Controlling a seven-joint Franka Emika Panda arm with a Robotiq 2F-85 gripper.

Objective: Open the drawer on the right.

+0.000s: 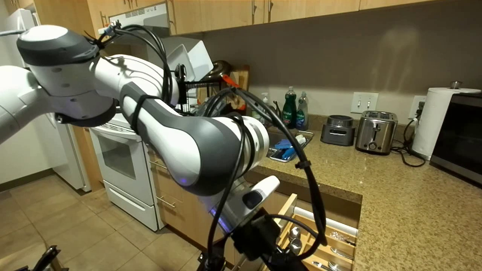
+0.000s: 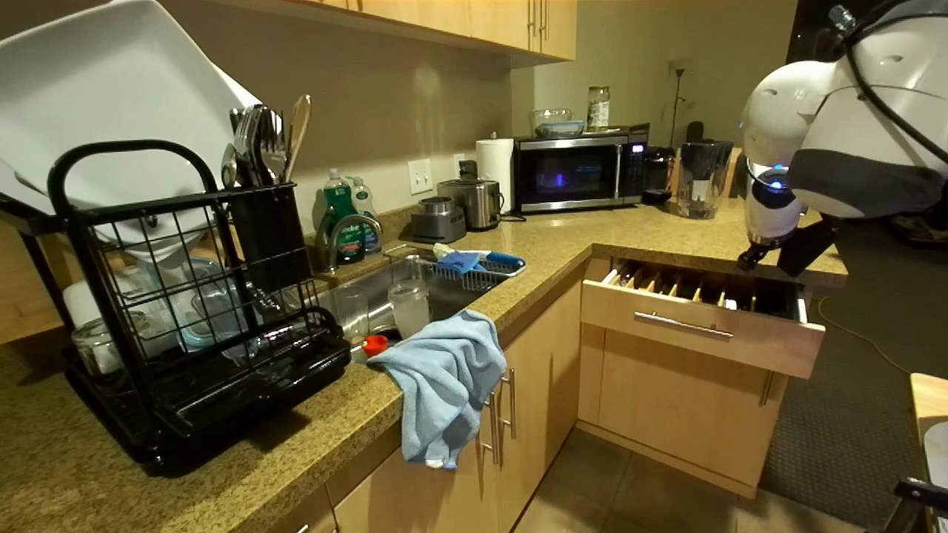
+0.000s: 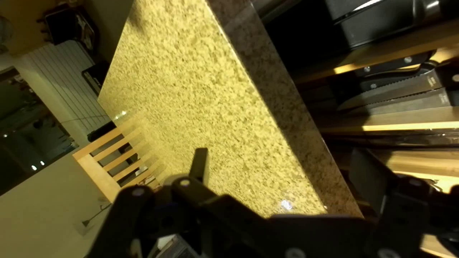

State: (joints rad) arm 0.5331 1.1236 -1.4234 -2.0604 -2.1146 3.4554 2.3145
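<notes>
Countertop (image 2: 533, 235) of speckled tan stone runs in an L, and in an exterior view a black dish rack (image 2: 244, 400) stands on it far to the left of the gripper (image 2: 767, 266). Closer, though well left of the gripper, come a sink (image 2: 448, 300) and a light-blue cloth (image 2: 448, 385) draped over the countertop's edge. Next, also to its left, a toaster (image 2: 474, 201), a white paper towel roll (image 2: 494, 169) and a microwave (image 2: 569, 178) follow along the beige wall (image 2: 385, 111). Past them, up and left of the gripper, a floor lamp (image 2: 679, 74) stands in the dimmer part of the room. The light-wood drawer (image 2: 703, 314) sticks out of its cabinet beneath the gripper, reaching to its left. Above it the gripper's jaws stand wide apart. Dark carpet (image 2: 829, 400) lies below and right of the gripper.
</notes>
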